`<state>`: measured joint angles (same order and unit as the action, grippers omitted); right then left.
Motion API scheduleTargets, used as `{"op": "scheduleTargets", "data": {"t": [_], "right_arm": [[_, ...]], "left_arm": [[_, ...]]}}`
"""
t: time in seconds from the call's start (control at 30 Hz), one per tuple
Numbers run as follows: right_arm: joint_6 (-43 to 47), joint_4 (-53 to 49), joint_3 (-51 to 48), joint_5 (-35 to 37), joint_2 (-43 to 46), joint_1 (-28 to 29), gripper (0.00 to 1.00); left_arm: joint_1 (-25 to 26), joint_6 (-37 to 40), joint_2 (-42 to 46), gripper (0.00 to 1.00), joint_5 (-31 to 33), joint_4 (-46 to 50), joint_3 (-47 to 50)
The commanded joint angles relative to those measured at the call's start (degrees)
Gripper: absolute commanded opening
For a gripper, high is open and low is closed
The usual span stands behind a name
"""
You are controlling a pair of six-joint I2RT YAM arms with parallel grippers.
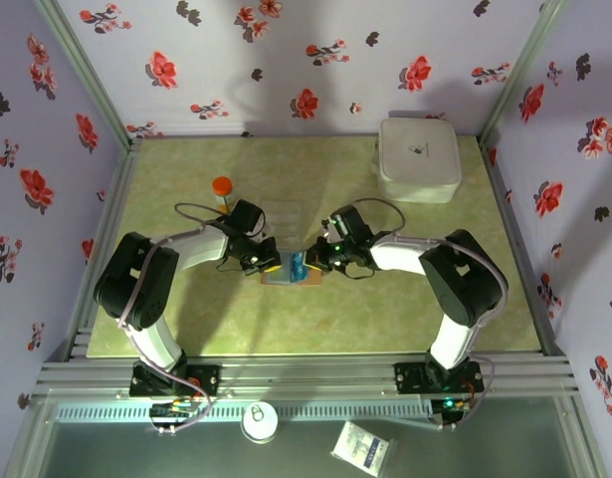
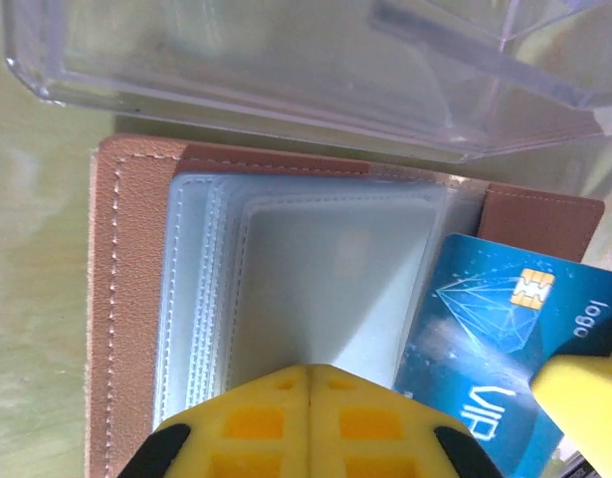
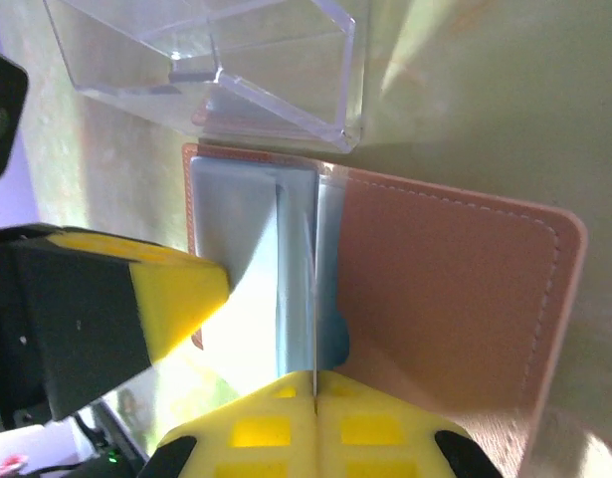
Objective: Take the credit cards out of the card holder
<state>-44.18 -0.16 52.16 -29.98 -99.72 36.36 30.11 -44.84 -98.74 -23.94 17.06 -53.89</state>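
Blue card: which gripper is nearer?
Right. The right gripper is shut on the blue card at its edge; the left gripper, shut, sits over the open wallet beside the card.

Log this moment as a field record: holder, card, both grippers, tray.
card holder: lying open, clear sleeves facing up
blue card: partly out of a sleeve, angled
right gripper: shut on the blue card's edge
left gripper: shut, tips against the clear sleeves
clear tray: right beside the card holder's long edge
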Motion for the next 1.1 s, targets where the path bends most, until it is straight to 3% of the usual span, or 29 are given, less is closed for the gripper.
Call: {"op": "scheduleTargets", "data": {"t": [0.0, 0.37, 0.57, 0.77, 1.07], "right_arm": [[10.1, -12.8, 4.7, 4.1, 2.8, -0.3, 0.03], [41.4, -36.6, 21.9, 17.6, 0.7, -0.1, 0.0], [56.1, -41.2, 30.7, 13.3, -3.0, 0.4, 0.0], [72.8, -48.8, 41.3, 15.8, -9.3, 3.5, 0.0], [82.0, -62.5, 64.0, 15.4, -23.6, 5.2, 0.0]], "left_arm": [[-0.2, -0.6, 2.8, 0.0, 0.6, 2.3, -1.7], [-5.8, -1.0, 10.0, 0.02, 3.0, -1.4, 2.6], [-11.1, -1.2, 12.4, 0.03, 2.6, -4.3, 6.4], [-15.1, -2.0, 15.8, 0.04, 1.4, -6.8, 10.8], [-17.9, -2.8, 17.1, 0.03, -1.1, -8.9, 13.4]]}}
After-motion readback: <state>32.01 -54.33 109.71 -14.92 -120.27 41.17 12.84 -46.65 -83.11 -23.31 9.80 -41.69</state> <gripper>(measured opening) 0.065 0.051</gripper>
